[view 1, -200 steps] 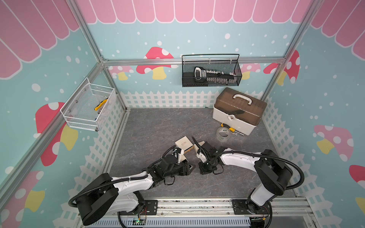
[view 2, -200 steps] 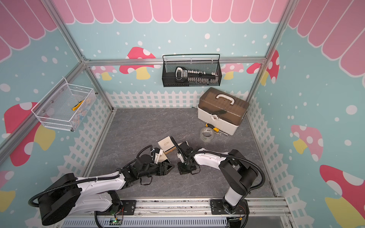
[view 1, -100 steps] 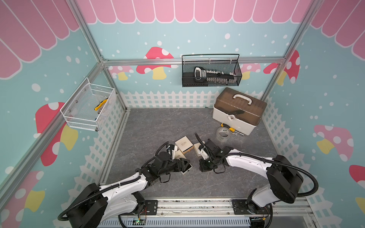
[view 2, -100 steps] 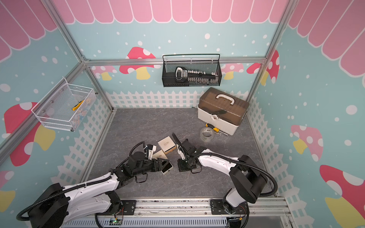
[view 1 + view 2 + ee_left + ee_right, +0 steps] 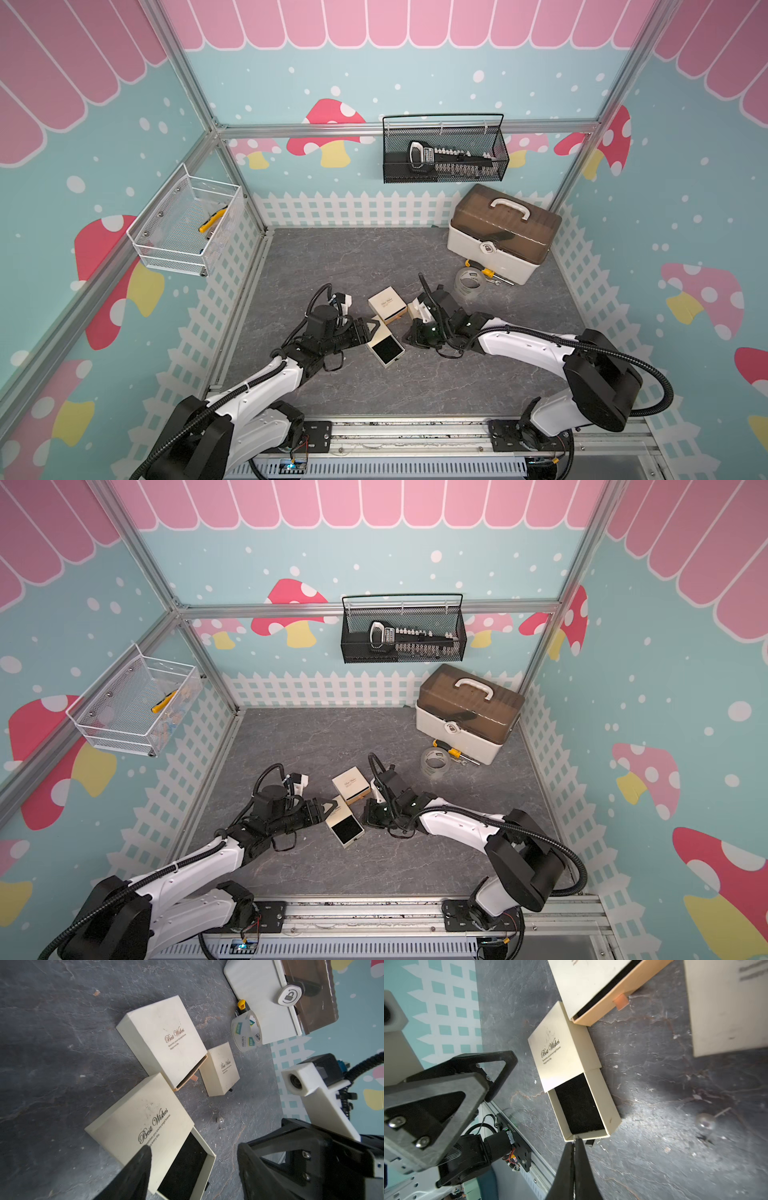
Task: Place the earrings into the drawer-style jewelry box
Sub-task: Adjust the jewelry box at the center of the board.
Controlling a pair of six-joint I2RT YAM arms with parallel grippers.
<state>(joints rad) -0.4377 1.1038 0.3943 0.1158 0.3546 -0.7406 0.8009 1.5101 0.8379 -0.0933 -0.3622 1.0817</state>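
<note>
— At the drawer (image 5: 579,1105) front lip: right pincer (image 5: 574,1140) clenched, contents indeterminable. Left pincer (image 5: 193,1147) released, finger (image 5: 141,1159) at the jewelry box (image 5: 566,1051) sleeve.
— Recommendation?
— Steady the sleeve and approach the earring (image 5: 705,1123) vertically. It lies on bare counter (image 5: 654,1157), beside the drawer, apart from both pincers, toward the front edge.

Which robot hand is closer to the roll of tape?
Right. The right gripper is on the tape roll's side of the little boxes, a short way from it. The left gripper is across those boxes, farther away.
</note>
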